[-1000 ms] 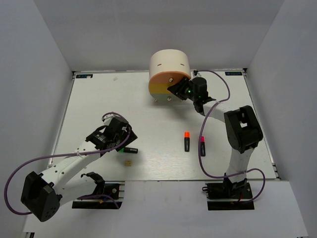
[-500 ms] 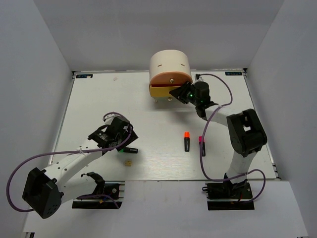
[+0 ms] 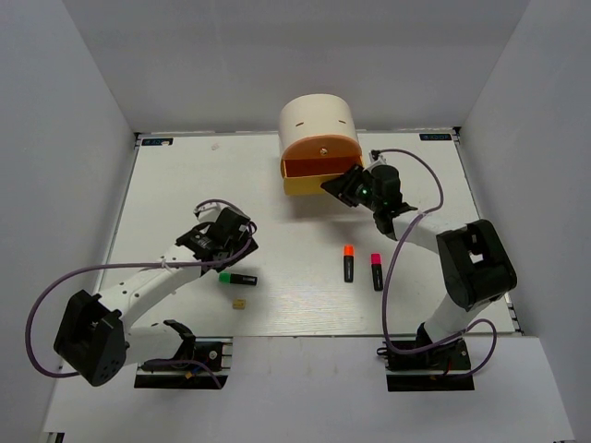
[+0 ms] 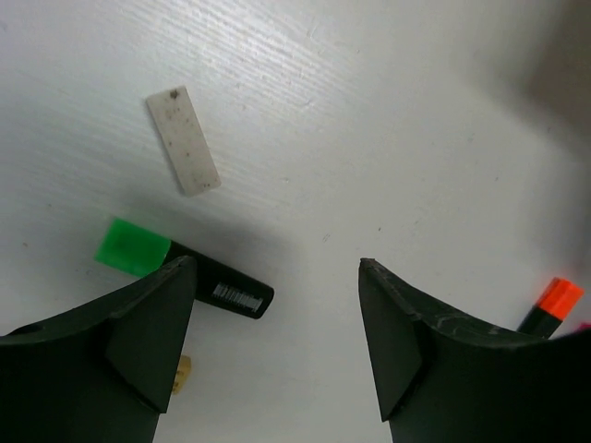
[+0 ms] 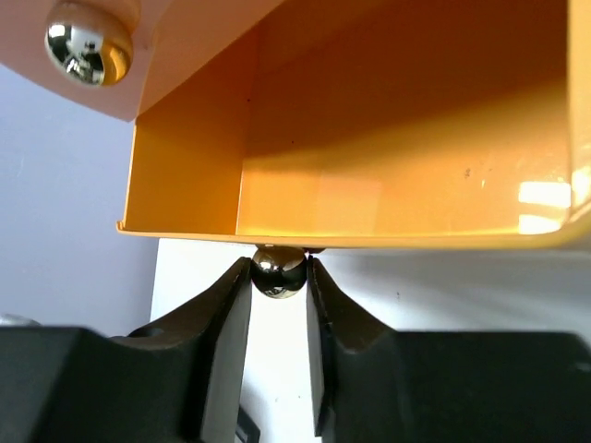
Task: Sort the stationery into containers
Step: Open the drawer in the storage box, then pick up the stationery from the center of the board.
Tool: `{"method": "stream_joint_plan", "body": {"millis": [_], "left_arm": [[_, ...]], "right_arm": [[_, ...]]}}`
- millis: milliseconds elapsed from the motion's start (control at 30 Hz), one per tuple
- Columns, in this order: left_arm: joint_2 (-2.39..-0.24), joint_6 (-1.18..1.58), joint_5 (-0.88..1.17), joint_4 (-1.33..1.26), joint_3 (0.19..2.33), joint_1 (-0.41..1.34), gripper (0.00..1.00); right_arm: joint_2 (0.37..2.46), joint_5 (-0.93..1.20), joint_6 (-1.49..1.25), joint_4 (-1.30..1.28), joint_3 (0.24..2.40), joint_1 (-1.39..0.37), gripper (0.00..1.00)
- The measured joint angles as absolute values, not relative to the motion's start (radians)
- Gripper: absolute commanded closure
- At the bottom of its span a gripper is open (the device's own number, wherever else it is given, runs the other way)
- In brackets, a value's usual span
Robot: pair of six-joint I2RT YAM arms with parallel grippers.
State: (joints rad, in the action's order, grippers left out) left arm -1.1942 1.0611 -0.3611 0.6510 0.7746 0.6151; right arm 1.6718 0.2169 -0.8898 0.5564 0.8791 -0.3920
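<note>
Yellow drawer [image 3: 309,186] slid out, right jaws pinching its knob [image 5: 278,269]

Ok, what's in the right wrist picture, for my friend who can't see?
The right end effector pinches the shiny round knob of a yellow drawer that stands open. Another knob shows at upper left.

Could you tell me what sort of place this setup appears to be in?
Probably a lab robot booth rather than an office: a white table boxed in by plain grey panels, a left arm and right arm clamped at its near edge, and a small drawer unit as a prop.
</note>
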Motion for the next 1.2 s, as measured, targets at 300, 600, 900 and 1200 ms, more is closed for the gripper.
{"method": "stream_joint_plan", "body": {"millis": [300,600,900,1200], "left_arm": [[-1.258,1.017,-0.441,0.658,0.813,0.597,0.22],[-1.369,1.028,-0.485,0.698,0.847,0.583,0.3],[-1.535,1.033,-0.501,0.704,0.898,0.564,0.36],[-1.578,1.036,-0.509,0.697,0.907,0.541,0.36]], "right_arm": [[1.654,0.224,-0.868,0.545,0.853,-0.388,0.3],[1.591,0.238,-0.852,0.53,0.804,-0.384,0.29],[1.489,0.259,-0.826,0.494,0.729,-0.367,0.29],[1.386,0.269,-0.797,0.452,0.651,-0.345,0.29]]}}
